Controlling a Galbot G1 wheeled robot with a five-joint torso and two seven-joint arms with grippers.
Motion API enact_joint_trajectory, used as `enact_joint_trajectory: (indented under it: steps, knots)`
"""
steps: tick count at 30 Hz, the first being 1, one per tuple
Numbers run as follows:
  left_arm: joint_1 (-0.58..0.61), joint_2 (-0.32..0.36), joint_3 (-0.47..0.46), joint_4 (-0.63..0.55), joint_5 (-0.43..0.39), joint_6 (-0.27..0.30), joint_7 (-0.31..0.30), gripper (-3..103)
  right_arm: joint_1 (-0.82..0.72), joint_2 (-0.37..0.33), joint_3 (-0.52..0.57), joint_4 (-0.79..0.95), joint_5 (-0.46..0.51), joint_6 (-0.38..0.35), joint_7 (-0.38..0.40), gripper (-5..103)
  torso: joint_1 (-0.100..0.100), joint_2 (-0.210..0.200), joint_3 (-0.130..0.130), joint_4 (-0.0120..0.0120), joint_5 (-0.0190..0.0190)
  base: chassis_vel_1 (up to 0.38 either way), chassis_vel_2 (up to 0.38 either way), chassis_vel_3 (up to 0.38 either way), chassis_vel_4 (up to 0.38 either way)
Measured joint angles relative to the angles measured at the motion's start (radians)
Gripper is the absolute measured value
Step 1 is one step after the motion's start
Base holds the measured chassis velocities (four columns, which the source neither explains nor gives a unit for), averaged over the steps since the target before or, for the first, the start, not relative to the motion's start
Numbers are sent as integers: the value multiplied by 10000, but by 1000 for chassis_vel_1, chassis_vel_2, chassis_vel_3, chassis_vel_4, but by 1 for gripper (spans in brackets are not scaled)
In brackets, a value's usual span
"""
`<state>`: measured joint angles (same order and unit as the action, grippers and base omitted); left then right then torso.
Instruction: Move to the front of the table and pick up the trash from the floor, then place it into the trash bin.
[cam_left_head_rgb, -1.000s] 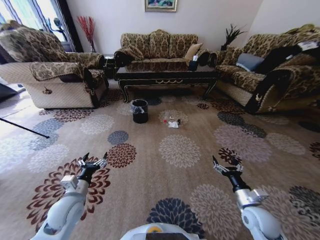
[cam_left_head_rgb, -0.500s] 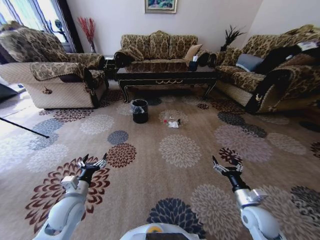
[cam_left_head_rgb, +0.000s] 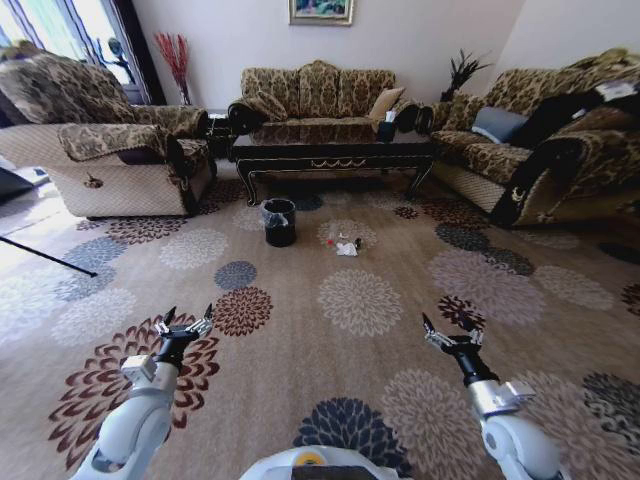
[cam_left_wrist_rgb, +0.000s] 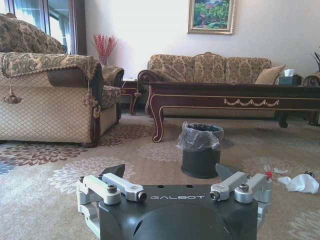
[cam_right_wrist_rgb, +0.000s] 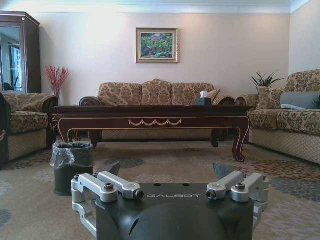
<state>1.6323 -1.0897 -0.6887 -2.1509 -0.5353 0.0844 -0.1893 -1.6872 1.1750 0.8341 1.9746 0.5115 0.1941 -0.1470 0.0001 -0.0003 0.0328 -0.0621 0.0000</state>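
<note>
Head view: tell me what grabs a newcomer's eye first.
The floor, a carpet of big flower medallions. On it stands the black trash bin before the dark table, white trash just to its right. Near the camera, the left hand and right hand hover open.

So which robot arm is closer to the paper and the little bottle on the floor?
Probably the right, but only just. The trash lies on the floor far ahead, right of the trash bin and a bit nearer the right tool than the left tool. Both tools are open and empty.
</note>
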Motion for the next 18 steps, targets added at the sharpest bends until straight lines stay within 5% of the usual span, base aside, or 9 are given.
enact_joint_trajectory:
  steps: [18]
  knots:
    - [-79, -60, 132, 185, 85, -64, 28, 100, 114, -129, -117, -94, -6, -95, 59, 100, 0, -1, 32, 0, 0, -206, 228, 196, -218]
